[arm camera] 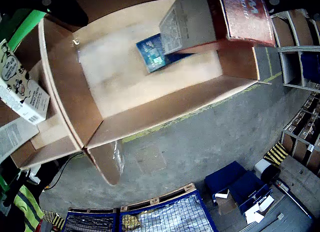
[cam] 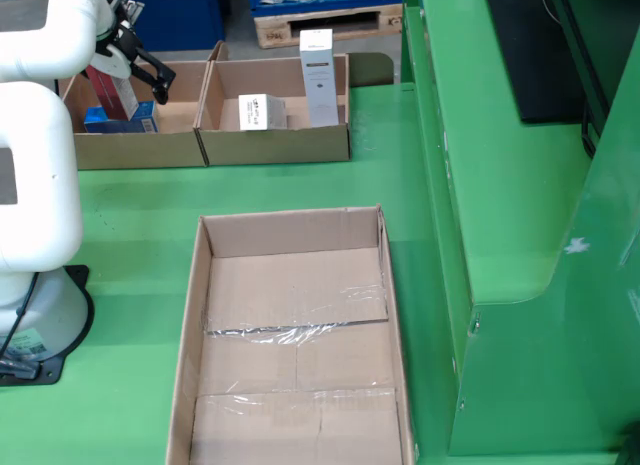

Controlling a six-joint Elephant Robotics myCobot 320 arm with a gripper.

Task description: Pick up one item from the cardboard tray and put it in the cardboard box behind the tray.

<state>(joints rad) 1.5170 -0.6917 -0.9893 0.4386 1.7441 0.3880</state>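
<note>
In the fixed view the white arm (cam: 35,135) stands at the left edge of the green table (cam: 450,185), and its black gripper (cam: 135,67) hangs at about ten o'clock in the frame, over the left cardboard box (cam: 140,145) of the two that sit side by side behind the tray. A red-and-grey carton (cam: 110,90) stands right at the gripper, upright and slightly tilted, with its lower part inside that box next to a blue packet (cam: 115,115) on the box floor; whether the fingers clamp the carton or merely stand beside it cannot be told, but they show wide apart in the gripper-mounted view. The right cardboard box (cam: 275,140) holds a small white box (cam: 262,112) lying down and a tall white carton (cam: 318,75) standing upright. The cardboard tray (cam: 195,325) at six o'clock shows only its taped floor. In the gripper-mounted view the red-and-grey carton (arm camera: 215,20) fills the one o'clock area above the box interior (arm camera: 125,82), partly covering the blue packet (arm camera: 152,52), while a white carton (arm camera: 22,87) shows at nine o'clock in the neighbouring box.
</note>
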